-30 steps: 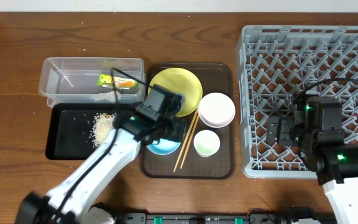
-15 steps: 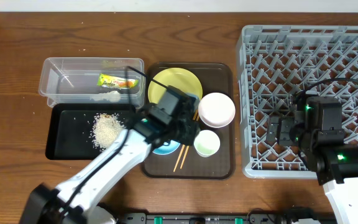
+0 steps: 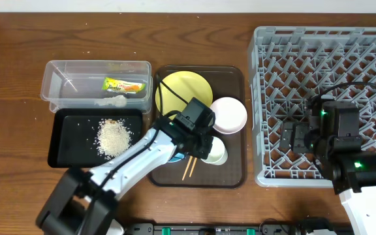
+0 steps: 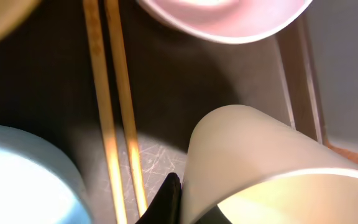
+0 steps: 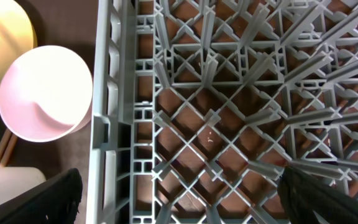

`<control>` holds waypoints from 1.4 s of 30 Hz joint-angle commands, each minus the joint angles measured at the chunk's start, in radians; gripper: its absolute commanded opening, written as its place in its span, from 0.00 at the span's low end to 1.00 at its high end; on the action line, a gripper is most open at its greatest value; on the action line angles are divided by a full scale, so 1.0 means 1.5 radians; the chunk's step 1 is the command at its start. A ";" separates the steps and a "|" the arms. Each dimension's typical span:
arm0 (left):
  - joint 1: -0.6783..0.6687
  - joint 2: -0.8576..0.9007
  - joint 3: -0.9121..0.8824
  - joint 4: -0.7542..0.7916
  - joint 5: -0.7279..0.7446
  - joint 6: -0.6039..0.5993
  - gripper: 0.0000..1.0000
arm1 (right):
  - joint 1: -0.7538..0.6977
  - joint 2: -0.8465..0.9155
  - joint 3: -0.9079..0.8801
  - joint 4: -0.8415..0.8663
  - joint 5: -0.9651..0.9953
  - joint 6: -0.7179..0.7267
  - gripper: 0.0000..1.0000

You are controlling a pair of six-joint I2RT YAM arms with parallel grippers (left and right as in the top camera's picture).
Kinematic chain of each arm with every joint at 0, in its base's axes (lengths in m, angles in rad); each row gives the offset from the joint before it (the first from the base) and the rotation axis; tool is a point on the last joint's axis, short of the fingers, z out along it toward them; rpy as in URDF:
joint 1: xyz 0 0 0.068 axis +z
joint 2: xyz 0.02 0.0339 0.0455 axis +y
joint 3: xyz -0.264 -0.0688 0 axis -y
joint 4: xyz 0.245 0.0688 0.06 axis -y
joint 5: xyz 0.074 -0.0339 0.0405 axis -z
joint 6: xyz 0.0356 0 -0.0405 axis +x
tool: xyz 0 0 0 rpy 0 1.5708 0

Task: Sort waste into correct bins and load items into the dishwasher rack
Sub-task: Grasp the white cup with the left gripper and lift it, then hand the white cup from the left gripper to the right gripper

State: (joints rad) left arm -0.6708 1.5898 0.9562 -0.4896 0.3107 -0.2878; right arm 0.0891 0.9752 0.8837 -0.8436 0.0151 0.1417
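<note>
Dark wooden worktop (image 3: pixel 18 52), brown tray (image 3: pixel 230 175) mid-frame, and the left hand (image 3: pixel 204 142) is down over the small pale green cup (image 4: pixel 260 155) at the tray's lower right. From overhead the gripper covers only the cup's upper left edge and most of it shows. In the wrist view one dark finger (image 4: pixel 169 196) lies against the cup's outer wall. The grip has closed. The chopsticks (image 4: pixel 114 93) lie side by side just left of the cup, long axis top to bottom in that view. Overhead, only their lower tips show, slanting up to the right. The light blue bowl (image 4: pixel 17 180) is cut off at lower left. The right hand (image 5: pixel 182 199) hangs over the left side of the dishwasher rack (image 3: pixel 258 104), fingers wide apart, empty.
</note>
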 commanded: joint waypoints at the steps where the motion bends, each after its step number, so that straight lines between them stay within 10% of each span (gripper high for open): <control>1: 0.027 -0.068 0.012 0.002 -0.004 -0.002 0.06 | -0.004 0.000 0.012 0.013 0.003 0.007 0.99; 10: 0.190 -0.148 0.011 0.049 0.029 -0.154 0.06 | -0.004 0.002 0.012 0.098 0.003 0.015 0.99; 22: 0.282 0.008 0.010 0.301 0.631 -0.241 0.06 | 0.017 0.106 0.010 0.063 -0.511 -0.217 0.99; 42: 0.229 0.029 0.010 0.315 0.694 -0.253 0.06 | 0.067 0.255 0.009 0.343 -0.814 -0.298 0.98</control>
State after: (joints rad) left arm -0.3248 1.6325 0.9607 -0.0185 1.3098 -0.6559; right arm 0.1833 1.3529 0.8852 -0.3447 -1.0981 -0.2657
